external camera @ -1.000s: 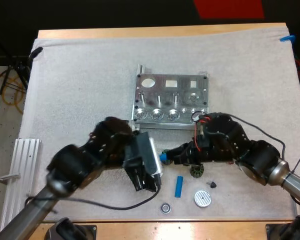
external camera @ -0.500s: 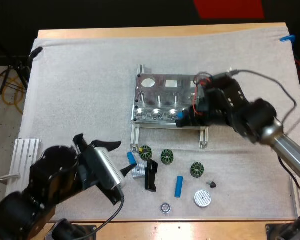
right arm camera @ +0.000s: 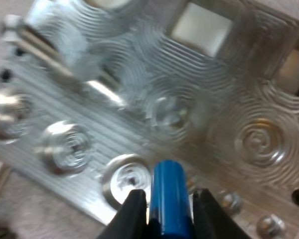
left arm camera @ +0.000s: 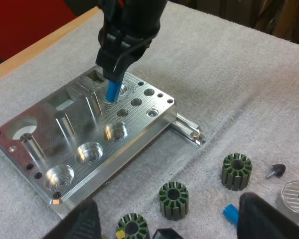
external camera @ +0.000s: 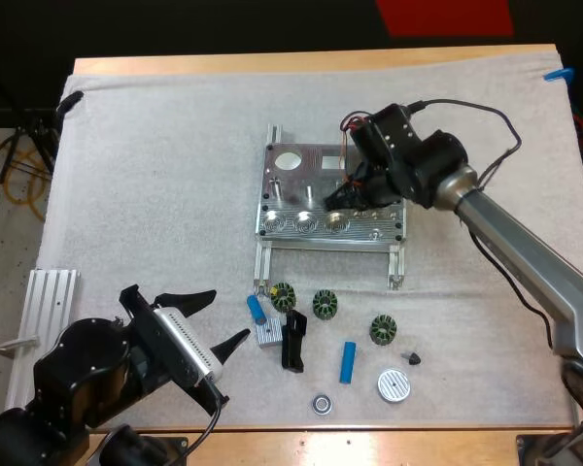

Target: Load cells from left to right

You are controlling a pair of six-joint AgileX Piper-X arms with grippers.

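Since the earlier frames the right claw [external camera: 342, 200] has been carried from the loose parts on the mat [external camera: 146, 165] up to the fixture [external camera: 309, 167]. In the last half second it has been moved from the fixture's 5 o'clock edge inward, to just right of its centre. The left claw [external camera: 230, 315] has been withdrawn from the middle of the mat to its 7 o'clock corner. Its fingers are spread wide there, with nothing between them.

A blue cell [right arm camera: 167, 196] is clamped upright between the right fingers. Its lower end hangs close over the machined face, near a round recess of the front row. Whether it touches the metal cannot be told. No cell is seen seated in the fixture yet.

A spare cell [external camera: 257, 310] is left on the mat at 7 o'clock of the fixture, beside the green rings [external camera: 325, 304]. Another lies at 6 o'clock, nearer the front edge of the bench [external camera: 389, 442].

The change is judged to mean that pick-up is finished and insertion of the first cell is at hand. As loading is to run from left to right, the pocket under the claw should be checked against the leftmost empty one before release.
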